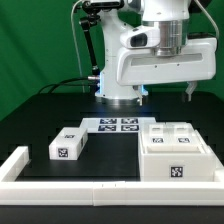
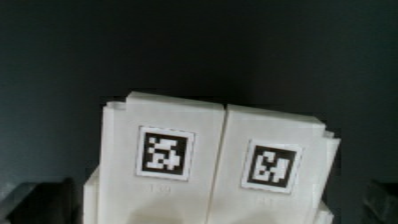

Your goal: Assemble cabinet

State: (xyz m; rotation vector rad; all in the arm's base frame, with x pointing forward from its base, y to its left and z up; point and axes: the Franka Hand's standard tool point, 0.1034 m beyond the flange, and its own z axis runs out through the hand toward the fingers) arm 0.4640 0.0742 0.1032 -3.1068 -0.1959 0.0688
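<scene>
Pincer (image 1: 167, 97) spread wide above the cabinet (image 1: 178, 152); small block (image 1: 70, 146) apart.

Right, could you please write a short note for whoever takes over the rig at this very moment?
The gripper is open and empty, hovering above the cabinet body.
The cabinet body stands on the table at the exterior view's right. Its top shows two tagged panels side by side.
The small white block lies apart at the exterior view's left, with nothing touching it.
Done: the right-hand parts appear to sit together.
Left: probably to join the loose block to the body.
</scene>
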